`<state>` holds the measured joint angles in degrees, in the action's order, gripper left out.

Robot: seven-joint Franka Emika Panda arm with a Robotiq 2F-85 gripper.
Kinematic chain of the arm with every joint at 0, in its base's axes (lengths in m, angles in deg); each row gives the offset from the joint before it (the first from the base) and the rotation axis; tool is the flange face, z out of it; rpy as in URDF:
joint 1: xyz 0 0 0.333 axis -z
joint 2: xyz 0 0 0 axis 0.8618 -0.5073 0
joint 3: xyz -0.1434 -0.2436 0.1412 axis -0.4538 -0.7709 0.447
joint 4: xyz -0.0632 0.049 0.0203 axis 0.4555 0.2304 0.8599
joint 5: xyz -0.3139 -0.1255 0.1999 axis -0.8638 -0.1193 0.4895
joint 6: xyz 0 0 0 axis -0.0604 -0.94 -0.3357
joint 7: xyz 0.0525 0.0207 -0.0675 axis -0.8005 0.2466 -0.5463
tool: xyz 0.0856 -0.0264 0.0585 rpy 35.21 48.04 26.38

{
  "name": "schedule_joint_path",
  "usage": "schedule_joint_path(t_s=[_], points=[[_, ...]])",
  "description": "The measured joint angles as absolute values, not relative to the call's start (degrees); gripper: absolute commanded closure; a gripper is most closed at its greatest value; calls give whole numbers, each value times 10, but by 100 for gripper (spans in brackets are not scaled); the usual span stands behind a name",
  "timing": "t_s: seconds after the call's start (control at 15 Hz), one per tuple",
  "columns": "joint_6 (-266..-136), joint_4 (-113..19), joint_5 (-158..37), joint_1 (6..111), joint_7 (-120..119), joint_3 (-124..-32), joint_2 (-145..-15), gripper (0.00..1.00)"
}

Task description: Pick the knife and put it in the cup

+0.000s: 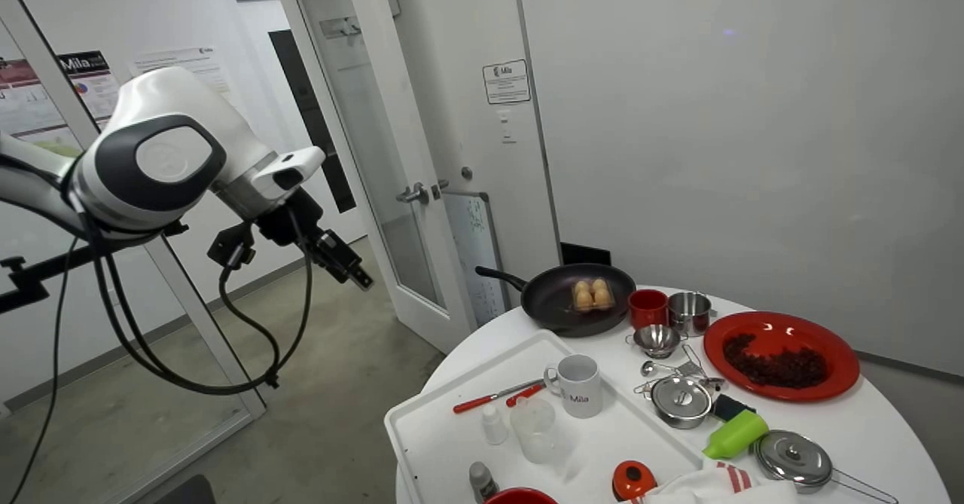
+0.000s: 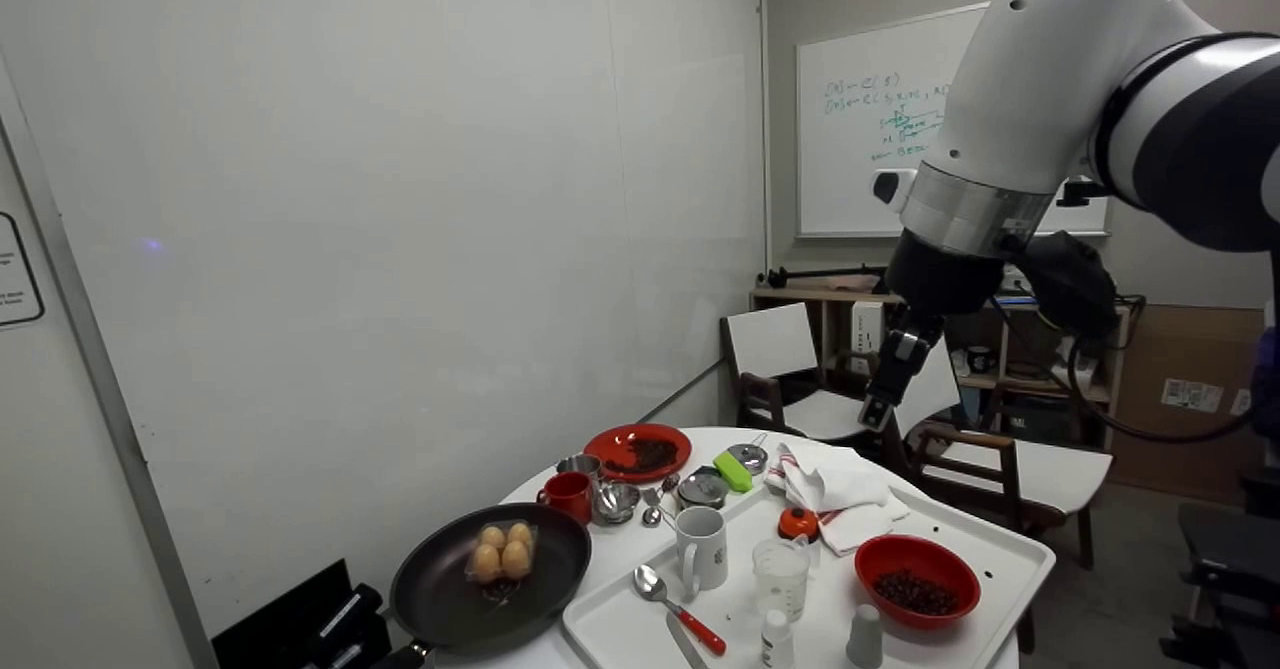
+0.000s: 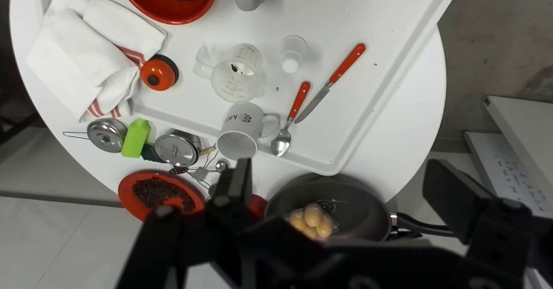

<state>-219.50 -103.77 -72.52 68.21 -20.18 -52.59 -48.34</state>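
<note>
Can see the knife (image 3: 331,83) lying flat on the white tray (image 3: 389,17), with a red handle and a slim grey blade, tip end nearer the cup (image 3: 242,125). Find that cup upright on the tray, white, printed "Mila", with handle on the side toward the knife.

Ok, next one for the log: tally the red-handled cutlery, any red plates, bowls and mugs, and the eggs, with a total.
Red-handled knife: 1
Red-handled spoon: 1
Red plate: 1
Red bowl: 1
Red mug: 1
Eggs: 4
Total: 9
</note>
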Motion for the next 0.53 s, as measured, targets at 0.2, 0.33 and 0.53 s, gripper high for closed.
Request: schedule_joint_path(t_s=[0.2,0.33,0.53], points=[[-2195,-1038,-725,682,-202,-526,-483,0],[-2195,-1037,-732,678,-212,-532,-492,0],[-2203,-1010,-775,677,-242,-534,-563,0]])
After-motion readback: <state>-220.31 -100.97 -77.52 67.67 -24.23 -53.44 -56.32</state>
